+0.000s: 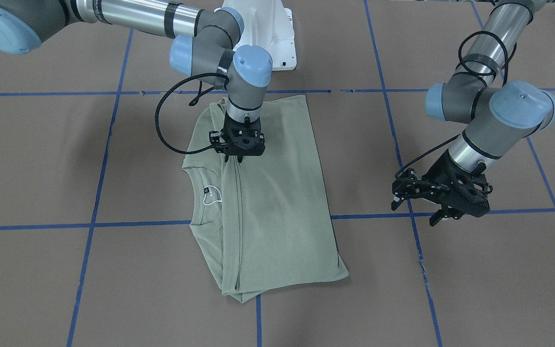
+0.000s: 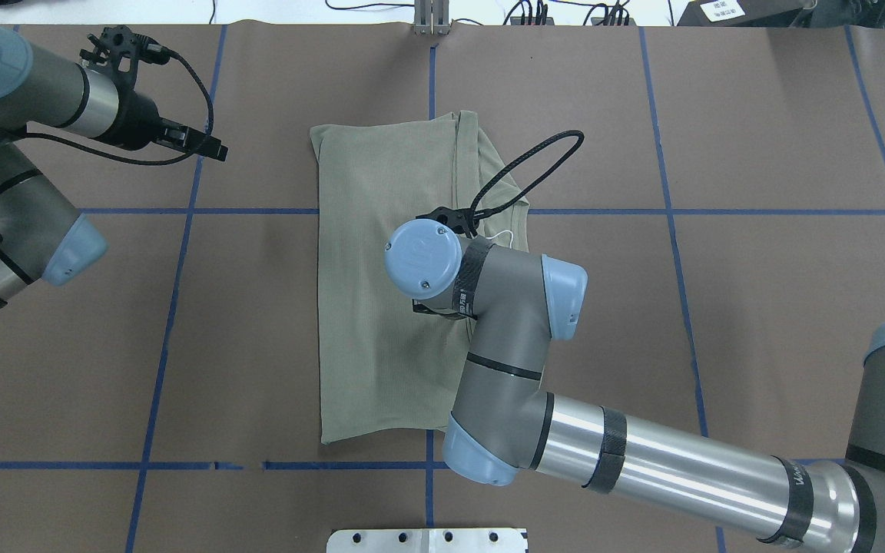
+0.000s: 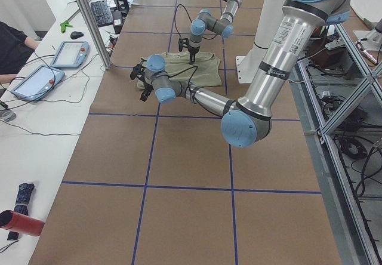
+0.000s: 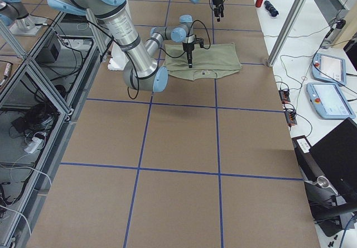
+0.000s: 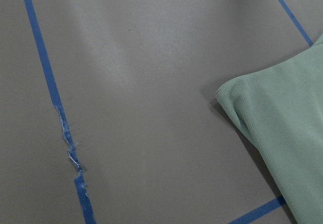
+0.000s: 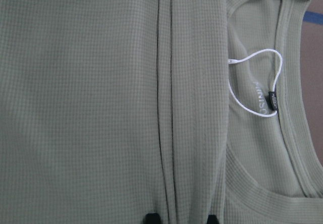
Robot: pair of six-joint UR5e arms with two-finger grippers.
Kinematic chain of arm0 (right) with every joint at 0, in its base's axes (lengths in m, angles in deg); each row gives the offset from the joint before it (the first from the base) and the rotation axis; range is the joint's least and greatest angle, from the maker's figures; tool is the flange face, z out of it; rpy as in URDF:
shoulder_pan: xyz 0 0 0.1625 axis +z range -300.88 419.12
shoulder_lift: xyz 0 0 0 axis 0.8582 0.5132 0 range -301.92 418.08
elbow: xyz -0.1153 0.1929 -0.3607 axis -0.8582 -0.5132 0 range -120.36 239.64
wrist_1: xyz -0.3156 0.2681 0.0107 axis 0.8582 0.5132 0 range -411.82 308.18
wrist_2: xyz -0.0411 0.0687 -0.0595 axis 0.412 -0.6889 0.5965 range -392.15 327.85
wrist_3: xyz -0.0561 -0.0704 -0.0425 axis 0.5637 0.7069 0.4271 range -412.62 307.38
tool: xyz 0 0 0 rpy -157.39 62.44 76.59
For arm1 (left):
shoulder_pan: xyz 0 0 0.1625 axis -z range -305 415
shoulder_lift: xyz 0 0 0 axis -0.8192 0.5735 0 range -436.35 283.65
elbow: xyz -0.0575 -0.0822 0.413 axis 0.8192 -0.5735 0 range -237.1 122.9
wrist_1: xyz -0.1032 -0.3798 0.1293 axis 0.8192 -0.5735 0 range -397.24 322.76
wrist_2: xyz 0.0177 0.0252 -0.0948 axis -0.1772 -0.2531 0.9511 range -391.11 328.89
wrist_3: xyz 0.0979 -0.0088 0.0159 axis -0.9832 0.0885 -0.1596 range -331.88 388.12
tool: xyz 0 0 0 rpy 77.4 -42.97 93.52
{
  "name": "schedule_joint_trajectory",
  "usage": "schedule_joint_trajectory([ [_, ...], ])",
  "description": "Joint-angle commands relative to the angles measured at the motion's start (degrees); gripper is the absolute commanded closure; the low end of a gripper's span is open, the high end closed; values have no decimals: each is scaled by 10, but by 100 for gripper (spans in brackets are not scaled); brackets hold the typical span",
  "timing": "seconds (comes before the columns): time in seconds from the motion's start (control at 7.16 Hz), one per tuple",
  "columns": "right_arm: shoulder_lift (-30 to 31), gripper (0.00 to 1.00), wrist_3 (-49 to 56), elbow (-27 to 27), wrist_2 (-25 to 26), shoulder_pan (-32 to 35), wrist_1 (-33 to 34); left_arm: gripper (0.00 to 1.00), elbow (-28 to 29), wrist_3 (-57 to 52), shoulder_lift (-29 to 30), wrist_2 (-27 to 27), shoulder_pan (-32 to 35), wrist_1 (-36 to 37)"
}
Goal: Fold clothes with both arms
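The sage-green shirt (image 1: 277, 202) lies flat on the brown table, folded lengthwise into a long rectangle (image 2: 381, 269). Its neckline, black neck label (image 6: 272, 100) and white string loop (image 6: 252, 82) show beside the folded edge. My right gripper (image 1: 236, 158) points straight down onto the shirt near that edge. It is open, and its fingertips (image 6: 151, 218) rest on the fabric on either side of the fold strip. My left gripper (image 1: 445, 218) hangs above bare table beside the shirt, open and empty (image 2: 216, 147). A shirt corner (image 5: 282, 118) shows in the left wrist view.
Blue tape lines (image 2: 427, 465) grid the brown table, with a torn stretch (image 5: 70, 148) below the left gripper. The white pedestal base (image 1: 268, 33) stands behind the shirt. A side bench holds tablets (image 3: 36, 80), and a person's arm (image 3: 15, 44) rests there.
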Motion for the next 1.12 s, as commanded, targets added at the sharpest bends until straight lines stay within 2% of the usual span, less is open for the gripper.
schedule_joint_trajectory([
  [0.0,-3,57,2,8,0,0,12,0,2,-1,0,0,-1,0],
  [0.98,0,53,26,23,3,-2,45,0,4,-2,0,0,-2,0],
])
